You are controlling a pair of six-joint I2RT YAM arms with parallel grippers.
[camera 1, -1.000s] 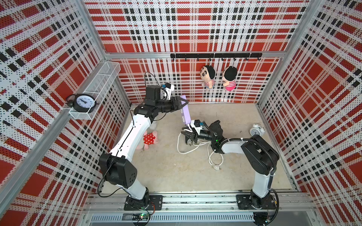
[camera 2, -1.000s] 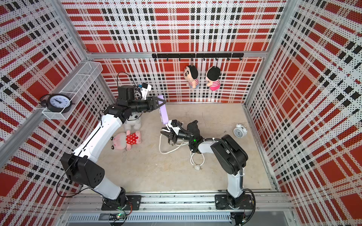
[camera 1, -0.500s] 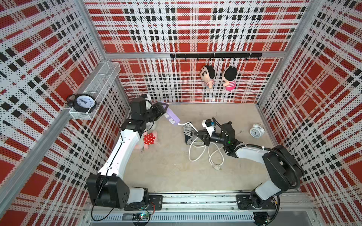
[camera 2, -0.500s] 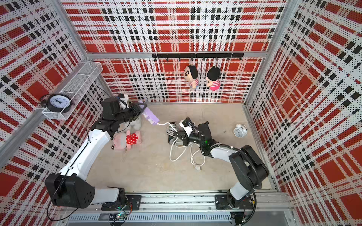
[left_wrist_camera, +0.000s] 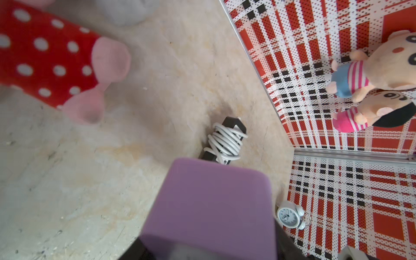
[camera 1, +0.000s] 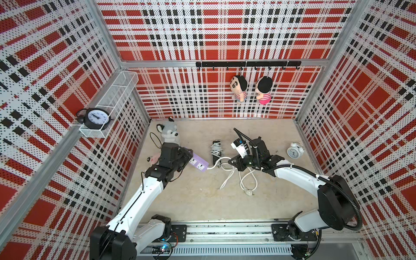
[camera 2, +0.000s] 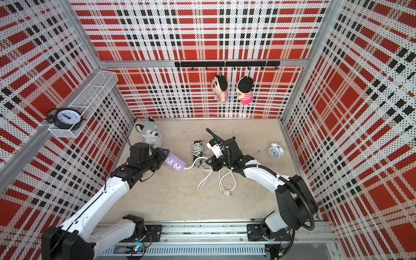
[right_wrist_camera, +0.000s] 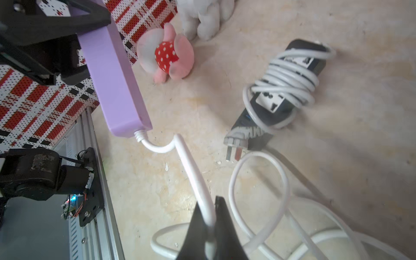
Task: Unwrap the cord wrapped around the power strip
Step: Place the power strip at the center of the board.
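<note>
Two power strips counted: purple power strip left of the counter's middle, one end clamped in half-open left claw; black power strip mid-counter toward the back edge, wound in its own cable. One loose white cord off the purple strip, looped mid-counter, pinched in closed right claw. Husky plush and pink plush beside left claw; white alarm clock by right edge.

Red-black-white plaid perforated walls enclose a mottled beige floor (a white wire shelf on one wall).
</note>
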